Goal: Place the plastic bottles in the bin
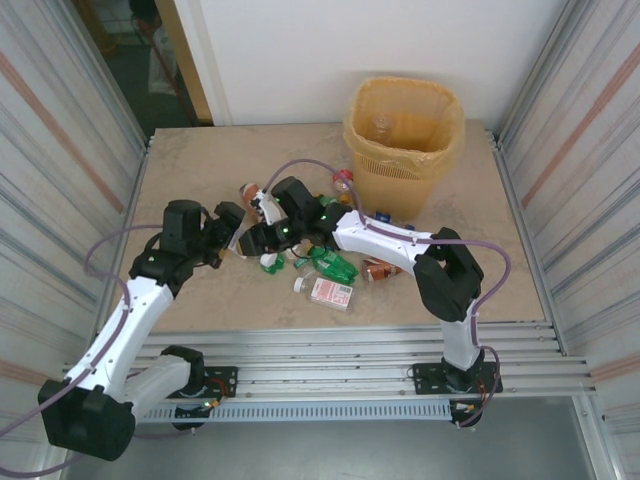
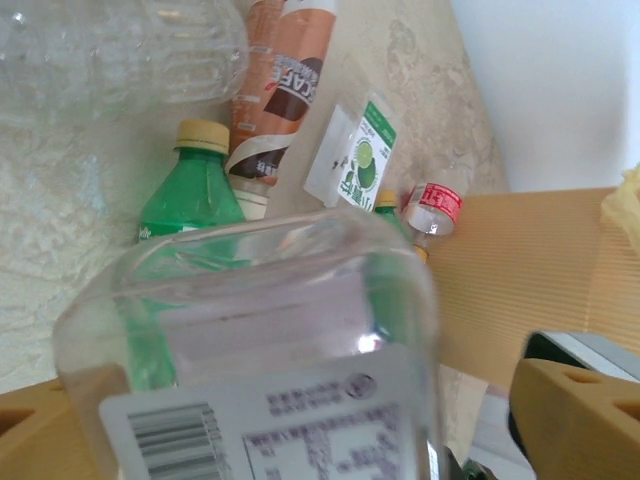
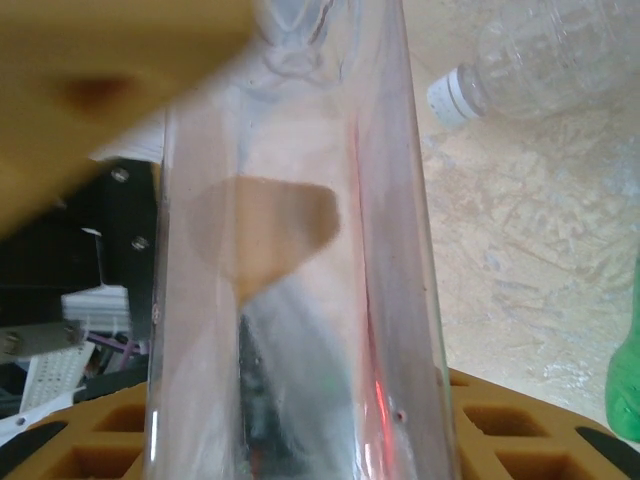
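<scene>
Top view: L pincer (image 1: 232,243) & R pincer (image 1: 264,238) meet tip to tip near centre of table (image 1: 200,170). What's btwn them is too small to tell here. Loose bottles lie just behind R pincer, along its forearm: green bottle (image 1: 336,265), pink-white bottle (image 1: 332,293), brown-label bottle (image 1: 380,270). Bin (image 1: 400,185) stands upright well beyond both pincers at table's far edge, w/ a bottle inside (image 1: 382,125).

L wrist: clear bottle (image 2: 270,330) w/ white barcode label sits btwn L pincer's fingers (image 2: 585,420). That finger stands apart from the bottle's side and the jaws are spread wide, so L pincer = released. Ahead of pincer on table: tan-capped green bottle (image 2: 190,195) and cafe-label bottle (image 2: 285,90). Ahead-right is a small red-label bottle (image 2: 435,205).

R wrist: clear bottle runs straight up btwn R pincer's fingers (image 3: 520,435), its sides against them both, so R pincer = clenched on it. Tan blur (image 3: 100,70) crosses bottle's far end, upper left; can't tell what it is. Ahead-right of pincer, white-capped clear bottle (image 3: 540,70) lies on table. A green edge (image 3: 625,380) shows just right of pincer.
</scene>
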Controlling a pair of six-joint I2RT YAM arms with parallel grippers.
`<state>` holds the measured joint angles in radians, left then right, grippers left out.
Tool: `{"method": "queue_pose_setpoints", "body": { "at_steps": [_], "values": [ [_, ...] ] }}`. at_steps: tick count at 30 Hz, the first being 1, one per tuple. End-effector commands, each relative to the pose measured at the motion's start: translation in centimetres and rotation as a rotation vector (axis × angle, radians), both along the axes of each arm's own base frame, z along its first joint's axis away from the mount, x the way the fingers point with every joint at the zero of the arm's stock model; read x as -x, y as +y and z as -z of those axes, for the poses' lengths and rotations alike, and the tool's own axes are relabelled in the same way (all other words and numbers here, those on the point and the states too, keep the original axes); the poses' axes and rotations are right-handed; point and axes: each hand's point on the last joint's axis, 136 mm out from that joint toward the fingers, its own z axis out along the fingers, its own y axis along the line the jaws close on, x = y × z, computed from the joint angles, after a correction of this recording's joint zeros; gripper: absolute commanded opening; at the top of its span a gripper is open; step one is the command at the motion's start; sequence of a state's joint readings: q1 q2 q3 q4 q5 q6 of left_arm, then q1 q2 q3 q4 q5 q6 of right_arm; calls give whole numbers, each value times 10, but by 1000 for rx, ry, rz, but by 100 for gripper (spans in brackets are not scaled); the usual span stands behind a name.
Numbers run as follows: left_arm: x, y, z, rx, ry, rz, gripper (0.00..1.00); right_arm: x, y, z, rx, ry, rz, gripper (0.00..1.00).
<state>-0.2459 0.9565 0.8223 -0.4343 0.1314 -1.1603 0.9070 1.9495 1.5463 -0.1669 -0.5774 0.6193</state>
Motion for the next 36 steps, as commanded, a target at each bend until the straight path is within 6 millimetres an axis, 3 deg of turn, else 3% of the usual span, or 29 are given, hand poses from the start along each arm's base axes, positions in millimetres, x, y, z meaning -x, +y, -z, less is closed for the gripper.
{"method": "queue_pose_setpoints", "body": {
  "at_steps": [1, 10, 16, 29, 36],
  "values": [
    [-3, 5, -25, -42, -119, 12, 99, -4, -12, -21, -39, -5, 25, 26],
    [12, 28, -60, -220, -344, 13, 99, -26, -56, -37, 13, -58, 126, 22],
    [29, 44, -69, -316, -417, -12, 99, -42, -90, -74, 44, -172, 205, 21],
    [33, 44, -37, -355, -372, 25, 99, -75, -185, -186, -9, -411, 421, 21],
    [33, 42, -25, -351, -341, 38, 99, -102, -240, -223, -4, -455, 552, 21]
  ]
}}
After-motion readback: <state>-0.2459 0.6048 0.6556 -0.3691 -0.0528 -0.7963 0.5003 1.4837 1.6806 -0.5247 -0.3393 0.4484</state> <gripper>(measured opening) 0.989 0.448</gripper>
